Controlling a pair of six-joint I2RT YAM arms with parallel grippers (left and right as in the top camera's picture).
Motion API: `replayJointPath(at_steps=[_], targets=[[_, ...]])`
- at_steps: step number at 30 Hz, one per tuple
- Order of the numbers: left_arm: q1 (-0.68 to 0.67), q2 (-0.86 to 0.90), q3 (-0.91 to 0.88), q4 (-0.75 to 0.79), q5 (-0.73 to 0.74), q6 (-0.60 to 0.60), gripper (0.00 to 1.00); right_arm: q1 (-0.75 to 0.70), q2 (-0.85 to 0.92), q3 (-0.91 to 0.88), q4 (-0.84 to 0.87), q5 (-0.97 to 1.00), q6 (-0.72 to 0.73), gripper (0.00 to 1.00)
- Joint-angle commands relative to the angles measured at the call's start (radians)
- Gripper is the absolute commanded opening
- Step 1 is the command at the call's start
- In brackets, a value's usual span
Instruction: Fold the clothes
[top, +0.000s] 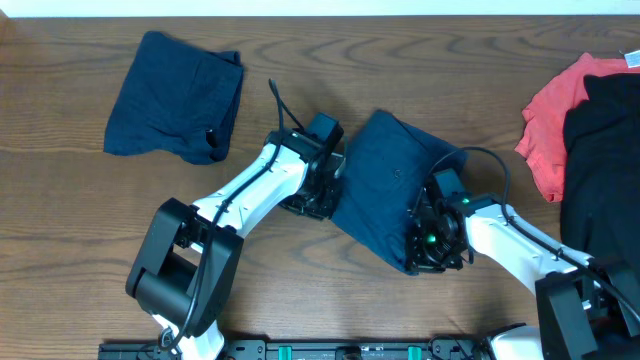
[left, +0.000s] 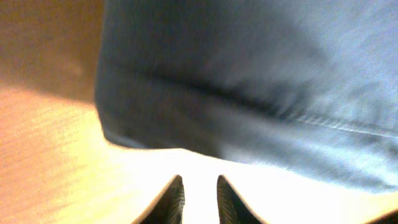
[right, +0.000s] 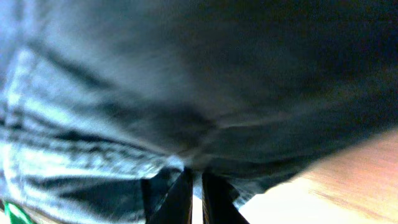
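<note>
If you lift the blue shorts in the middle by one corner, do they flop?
Probably floppy: the blue shorts lie rumpled, with soft folds. Likely light, since the cloth looks thin. They shouldn't roll, lying flat on the table.

Wooden table (top: 60, 250) with navy, coral, black clothes (top: 380, 180)

We are seeing even light overhead; both wrist views are blurring badly, glare bleaching the table (left: 50, 162) in the left one.

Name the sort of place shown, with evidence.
Probably a robotics lab bench: left arm and right arm at a wood-grain table, navy shorts between them, coral-red garment at the edge.
</note>
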Motion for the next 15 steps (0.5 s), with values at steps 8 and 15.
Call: replayJointPath(at_steps=[8, 15], targets=[[0.021, -0.141, 0.077, -0.093, 0.0, 0.005, 0.32, -0.086, -0.188, 0.11, -0.065, 0.072, -0.094, 0.08], [0.018, -0.203, 0.066, 0.08, 0.024, 0.011, 0.33, -0.121, -0.331, 0.177, -0.002, 0.106, 0.01, 0.11]])
